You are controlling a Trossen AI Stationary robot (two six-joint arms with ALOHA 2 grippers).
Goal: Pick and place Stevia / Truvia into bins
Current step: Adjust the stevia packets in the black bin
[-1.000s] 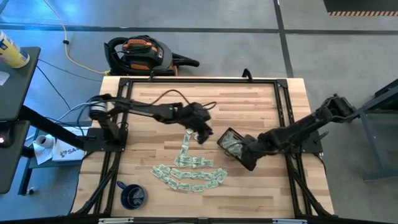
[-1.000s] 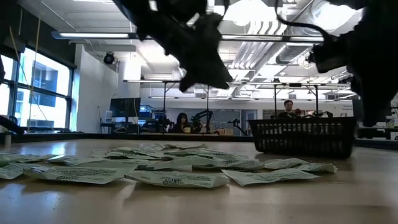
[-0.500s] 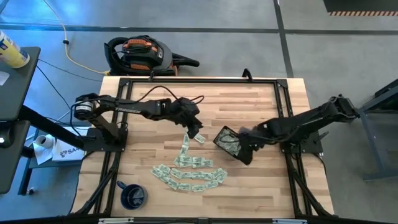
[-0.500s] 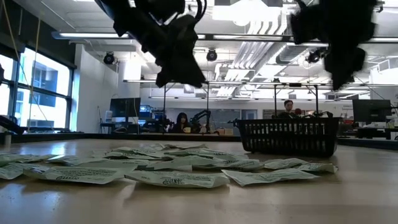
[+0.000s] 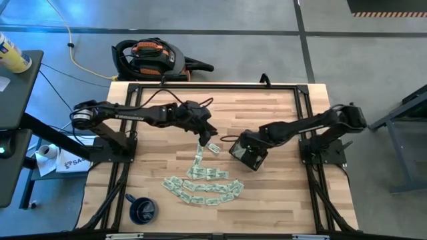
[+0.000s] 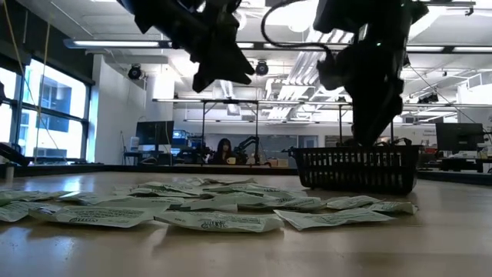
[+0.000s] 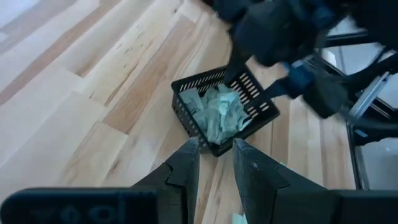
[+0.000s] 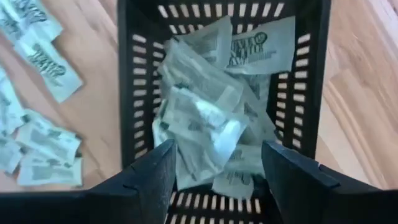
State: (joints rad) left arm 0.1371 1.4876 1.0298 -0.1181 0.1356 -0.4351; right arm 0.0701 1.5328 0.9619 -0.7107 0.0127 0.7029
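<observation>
tabletop [image 5: 280,107]: looking like pale wood planks, smooth, a bit of sheen
sachets [image 5: 200,187]: looking like thin crinkly paper, matt, pale green print
tray [image 8: 127,93]: showing as black slotted plastic, matt
fingers [image 8: 155,174]: looking dark, smooth plastic

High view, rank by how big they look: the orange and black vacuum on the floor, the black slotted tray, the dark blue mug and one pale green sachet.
Largest to smallest, as they look from above:
1. Orange and black vacuum
2. Black slotted tray and dark blue mug: about alike, not ranked
3. One pale green sachet
</observation>
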